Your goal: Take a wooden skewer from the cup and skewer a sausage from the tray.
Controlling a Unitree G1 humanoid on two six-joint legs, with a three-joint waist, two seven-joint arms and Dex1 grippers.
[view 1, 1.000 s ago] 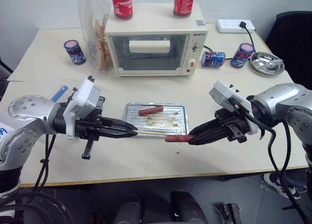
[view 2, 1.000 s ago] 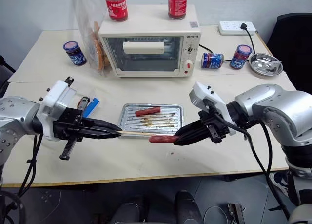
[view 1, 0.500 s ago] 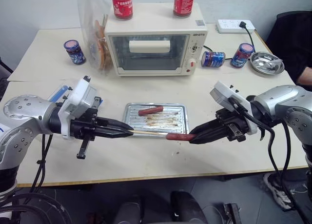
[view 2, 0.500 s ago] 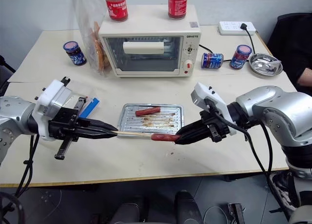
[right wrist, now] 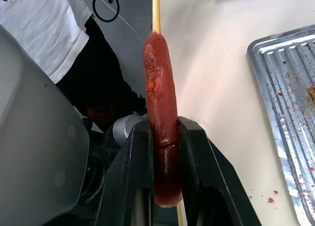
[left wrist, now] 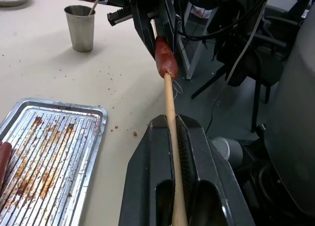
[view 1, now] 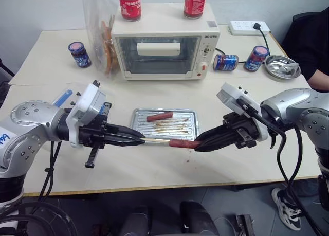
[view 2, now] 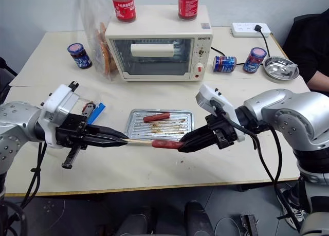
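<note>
My left gripper (view 1: pixel 140 139) is shut on the wooden skewer (view 1: pixel 157 140), which runs level toward the right into a red sausage (view 1: pixel 182 143). The right gripper (view 1: pixel 198 145) is shut on the far end of that sausage, well above the table at the tray's near edge. The left wrist view looks along the skewer (left wrist: pixel 169 95) to the sausage (left wrist: pixel 165 61) impaled on it. The right wrist view has the sausage (right wrist: pixel 159 98) between the fingers. The tray (view 1: pixel 177 127) holds a second sausage (view 1: pixel 159 116). The cup (left wrist: pixel 81 26) stands upright on the table with a stick in it.
A toaster oven (view 1: pixel 164 51) with two red jars on top stands behind the tray. Left of it are a plastic bag (view 1: pixel 100 35) and a blue-labelled jar (view 1: pixel 77 54). At the back right are two cans, a steel dish (view 1: pixel 281 65), a power strip and a seated person (view 1: pixel 316 46).
The sausage and right gripper sit slightly nearer the left gripper along the skewer. A person in dark clothing has come into view at the right edge.
</note>
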